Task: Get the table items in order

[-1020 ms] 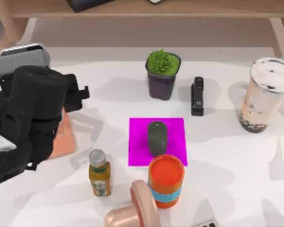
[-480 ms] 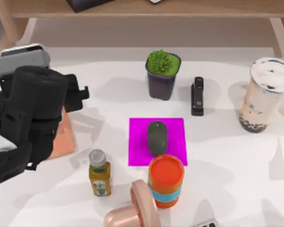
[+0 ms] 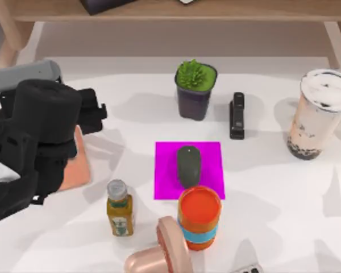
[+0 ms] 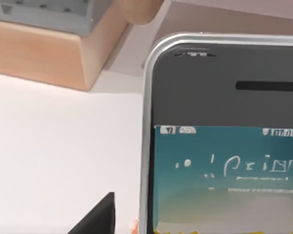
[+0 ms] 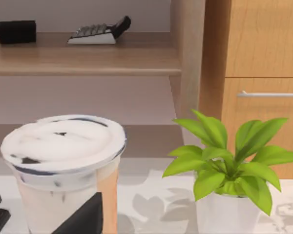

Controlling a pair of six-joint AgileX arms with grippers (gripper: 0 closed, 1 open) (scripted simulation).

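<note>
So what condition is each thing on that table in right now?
Computer mouse: lying flat on the magenta mat.
Milk-tea cup: upright, lidded, at the table's right.
Smartphone: screen lit, close under the left wrist camera.
Orange cup: upright, open-topped.
Juice bottle: upright, capped.
Small potted plant: upright.
Stapler: lying closed.
Left arm: over the table's left edge.

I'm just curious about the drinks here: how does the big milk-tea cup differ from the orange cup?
The milk-tea cup is clear, showing pale tea over dark pearls; the orange cup is opaque with a blue band. The milk-tea cup has a white lid, the orange cup an orange top. The milk-tea cup stands at the table's right edge, the orange cup by the pink mat. Both stand upright.
</note>
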